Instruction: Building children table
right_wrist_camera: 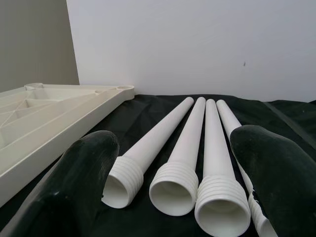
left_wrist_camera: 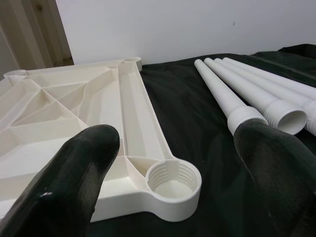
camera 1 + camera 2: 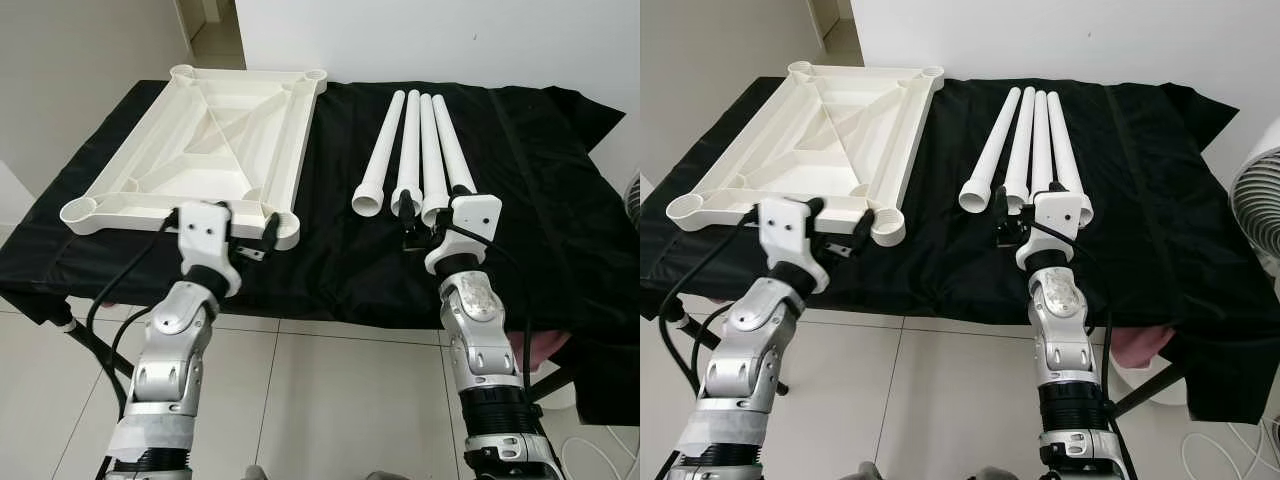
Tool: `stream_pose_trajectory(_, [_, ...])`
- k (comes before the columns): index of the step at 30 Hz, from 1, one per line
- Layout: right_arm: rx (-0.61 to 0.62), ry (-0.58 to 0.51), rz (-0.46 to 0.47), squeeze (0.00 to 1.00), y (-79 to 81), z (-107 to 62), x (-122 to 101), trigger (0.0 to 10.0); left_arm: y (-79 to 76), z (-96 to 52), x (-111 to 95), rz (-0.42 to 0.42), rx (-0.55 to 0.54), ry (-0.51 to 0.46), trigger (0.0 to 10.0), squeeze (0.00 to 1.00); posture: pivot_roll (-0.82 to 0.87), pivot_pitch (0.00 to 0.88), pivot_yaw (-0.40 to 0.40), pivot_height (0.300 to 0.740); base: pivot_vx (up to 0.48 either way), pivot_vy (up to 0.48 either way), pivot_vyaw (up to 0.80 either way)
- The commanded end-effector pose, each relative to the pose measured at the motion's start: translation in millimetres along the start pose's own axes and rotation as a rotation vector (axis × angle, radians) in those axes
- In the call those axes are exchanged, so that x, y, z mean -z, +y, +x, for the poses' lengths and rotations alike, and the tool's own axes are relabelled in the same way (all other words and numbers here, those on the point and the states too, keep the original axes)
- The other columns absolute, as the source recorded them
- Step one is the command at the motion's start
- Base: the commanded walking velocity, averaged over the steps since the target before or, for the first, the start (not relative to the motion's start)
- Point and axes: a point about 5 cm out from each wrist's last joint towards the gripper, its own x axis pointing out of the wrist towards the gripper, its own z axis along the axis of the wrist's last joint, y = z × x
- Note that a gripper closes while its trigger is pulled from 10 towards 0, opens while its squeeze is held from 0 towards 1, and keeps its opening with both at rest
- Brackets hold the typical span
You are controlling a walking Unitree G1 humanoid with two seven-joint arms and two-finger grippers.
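1. Presently catalogued: one white tabletop (image 3: 200, 150), laid underside up on a black cloth (image 3: 340, 250) that covered a work surface. Four threaded corner sockets were noted, the near one (image 2: 174, 183) seen to be hollow and holding nothing.
2. Four white table legs (image 3: 415, 155) were recorded side by side on the cloth, just beside the tabletop, threaded ends toward the robot. No leg was fitted to any socket.
3. Left gripper (image 3: 250, 235) was found at the tabletop's near edge, by the near socket, fingers (image 2: 74, 182) spread wide and nothing held.
4. Right gripper (image 3: 420, 215) was found at the near ends of the legs, fingers (image 1: 79, 187) spread wide around the middle legs, nothing held.
5. Risks judged: the legs, being round and packed close, were liable to roll or be nudged apart if one were clamped off-centre; two could be caught at once.
6. Cross-threading was judged likely if a leg were offered tilted to its socket.
7. The tabletop was judged apt to slide on the cloth under twisting unless steadied.
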Motion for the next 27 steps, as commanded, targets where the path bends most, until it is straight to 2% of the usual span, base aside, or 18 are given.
stream_pose_trajectory(1, [-0.018, -0.004, -0.004, 0.0, 3.4, 4.0, -2.3, 10.0, 8.7, 1.5, -2.3, 0.006, -0.23, 0.004, 10.0, 0.0, -0.08, 0.016, 0.045, 0.74, 0.0, 0.0, 0.0])
stream_pose_trajectory(10, [-0.027, -0.011, -0.003, 0.0, 6.0, 6.1, -3.9, 10.0, 7.3, 5.5, -5.7, 0.001, -0.234, -0.002, 10.0, 0.0, -0.08, 0.027, 0.052, 0.74, 0.0, 0.0, 0.0])
stream_pose_trajectory(14, [-0.016, -0.019, -0.002, 0.0, 4.5, 8.2, -6.2, 10.0, 13.2, 7.9, -8.1, 0.0, -0.244, -0.005, 10.0, 0.0, -0.08, 0.032, 0.055, 0.74, 0.0, 0.0, 0.0])
stream_pose_trajectory(15, [-0.006, -0.03, -0.003, 0.0, 1.1, 7.8, -9.7, 10.0, 20.3, 7.2, -12.1, 0.009, -0.236, -0.017, 10.0, 0.0, -0.08, 0.032, 0.056, 0.74, 0.0, 0.0, 0.0])
stream_pose_trajectory(20, [-0.001, -0.03, -0.018, 0.0, -2.6, 7.5, -9.8, 10.0, 27.1, 7.3, -15.6, 0.016, -0.242, -0.027, 10.0, 0.0, -0.08, 0.033, 0.054, 0.74, 0.0, 0.0, 0.0])
stream_pose_trajectory(27, [-0.003, -0.046, -0.035, 0.0, -4.1, 12.2, -13.6, 10.0, 27.2, 12.1, -18.5, 0.013, -0.241, -0.027, 10.0, 0.0, -0.08, 0.031, 0.052, 0.74, 0.0, 0.0, 0.0])
